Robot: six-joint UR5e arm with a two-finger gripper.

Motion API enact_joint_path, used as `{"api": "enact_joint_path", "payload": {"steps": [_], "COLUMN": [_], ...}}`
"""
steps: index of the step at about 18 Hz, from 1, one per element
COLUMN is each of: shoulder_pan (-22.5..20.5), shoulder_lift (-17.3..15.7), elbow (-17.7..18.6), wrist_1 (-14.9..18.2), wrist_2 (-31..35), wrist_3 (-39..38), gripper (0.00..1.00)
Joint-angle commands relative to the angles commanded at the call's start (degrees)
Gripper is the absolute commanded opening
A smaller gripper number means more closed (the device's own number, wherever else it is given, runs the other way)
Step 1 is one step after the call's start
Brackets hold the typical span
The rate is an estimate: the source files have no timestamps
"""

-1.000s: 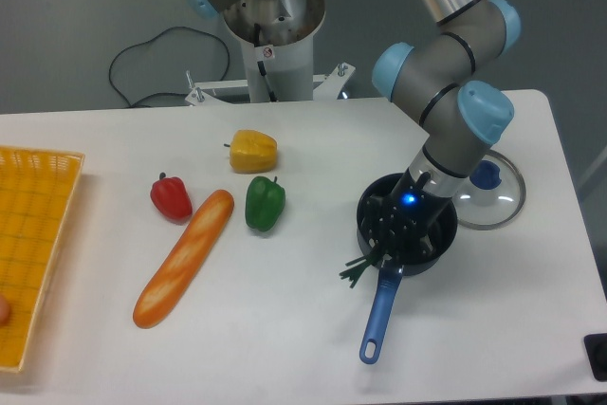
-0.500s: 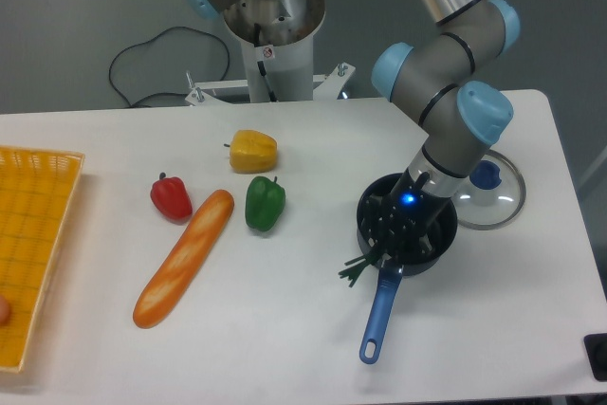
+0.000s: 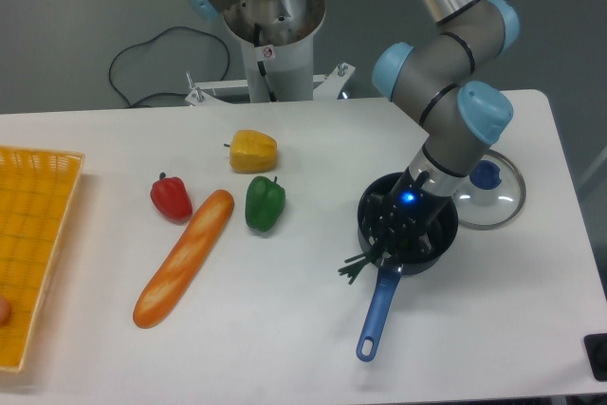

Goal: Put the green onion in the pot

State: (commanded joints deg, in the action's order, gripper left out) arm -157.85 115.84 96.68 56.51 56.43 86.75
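From the fixed camera, the claw (image 3: 406, 225) is held over the pot (image 3: 372, 208), a blue light glowing on it, and its fingers are lost against the black interior, so I cannot tell how far apart they are or whether they are gripping anything. The green onion (image 3: 358, 265) is lying across the pot's rim at about 7 o'clock, its long axis running from 1 to 7 o'clock, with the splayed stalk ends sticking out over the white tabletop (image 3: 285, 329) and the rest disappearing into the pot. The pot's blue handle is pointing toward 7 o'clock, just beside those ends. A glass lid (image 3: 493, 196) is lying at the pot's 3 o'clock.
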Motion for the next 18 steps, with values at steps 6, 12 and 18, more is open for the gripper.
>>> {"api": "enact_joint_path", "payload": {"steps": [6,12,18], "shoulder_pan": [0.0,-0.1,0.3], "shoulder_lift": [0.2,-0.1,-4.5], "elbow": [-0.4,-0.6,-2.7], "wrist_1": [-0.1,0.0,0.4], "wrist_2": [0.0,0.0,10.2], "wrist_3": [-0.1,-0.4,-0.8], "gripper": [0.94,1.00,1.00]}}
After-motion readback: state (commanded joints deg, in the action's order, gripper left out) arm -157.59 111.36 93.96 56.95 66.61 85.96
